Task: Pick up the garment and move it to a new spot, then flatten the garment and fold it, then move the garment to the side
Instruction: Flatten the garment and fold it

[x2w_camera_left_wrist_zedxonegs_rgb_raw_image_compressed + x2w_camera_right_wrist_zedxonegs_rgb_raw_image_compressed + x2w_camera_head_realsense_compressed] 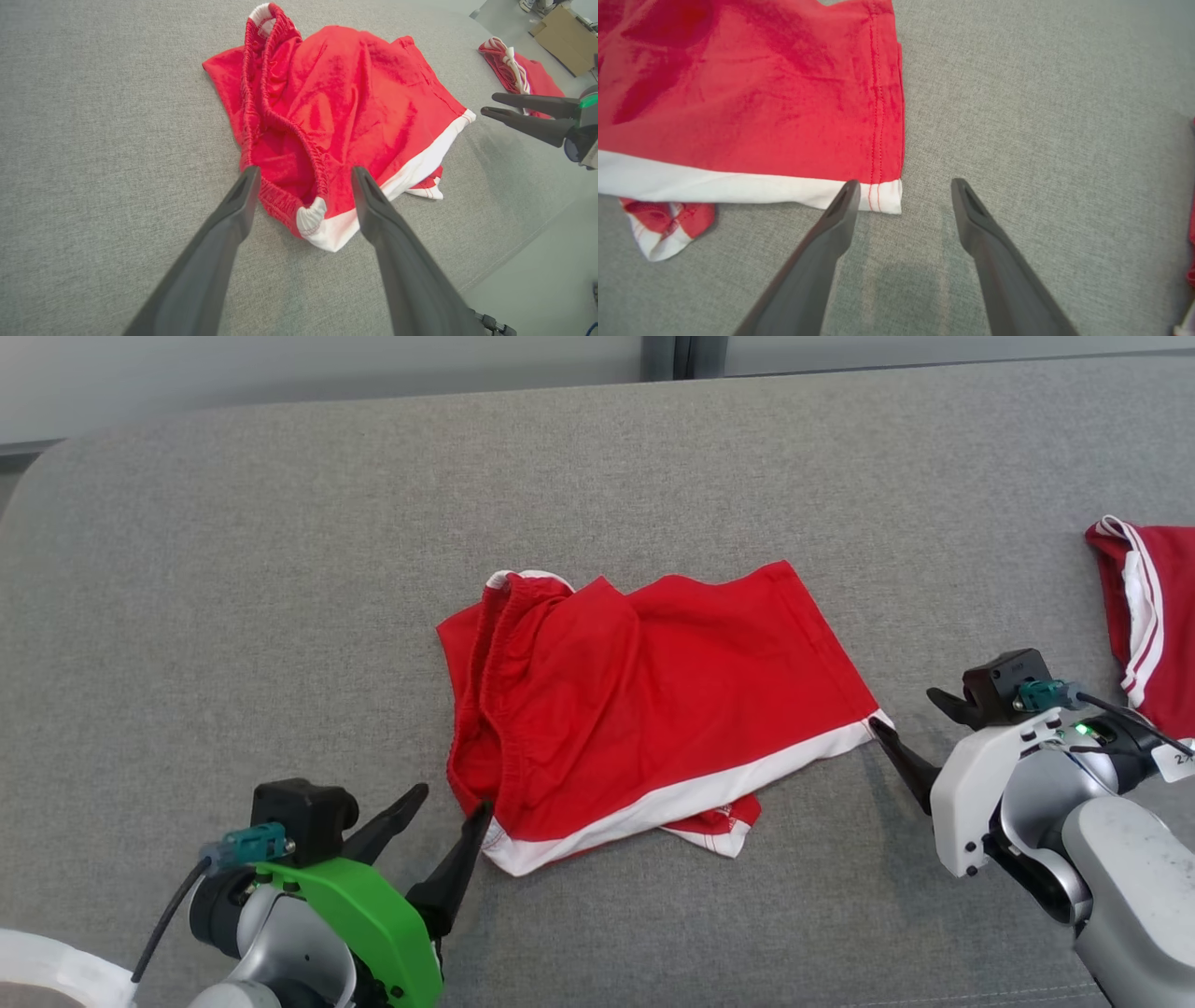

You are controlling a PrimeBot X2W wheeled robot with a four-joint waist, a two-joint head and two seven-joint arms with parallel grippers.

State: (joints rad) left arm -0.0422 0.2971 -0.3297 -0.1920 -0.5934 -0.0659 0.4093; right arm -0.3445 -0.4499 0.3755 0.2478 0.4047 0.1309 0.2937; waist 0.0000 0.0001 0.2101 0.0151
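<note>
Your left claw [453,800] and right claw [905,707] stand wide, empty, one at each white-hemmed near corner of the red shorts [644,691].

The second red garment [1141,616] at the right of the head view is cut off by that edge, and its lower part is covered by the right gripper [904,707] and its cable. The print on a white tag [1178,761] below it is cropped and cannot be read. An under layer of the shorts [653,700] is hidden beneath the white hem, apart from a small corner at lower centre. In the right wrist view the shorts are cut by the top and left edges, and a bit of hem is covered by a fingertip [843,196]; whether contact is made cannot be told. A cardboard box [565,39] is cropped at the upper right of the left wrist view.
</note>
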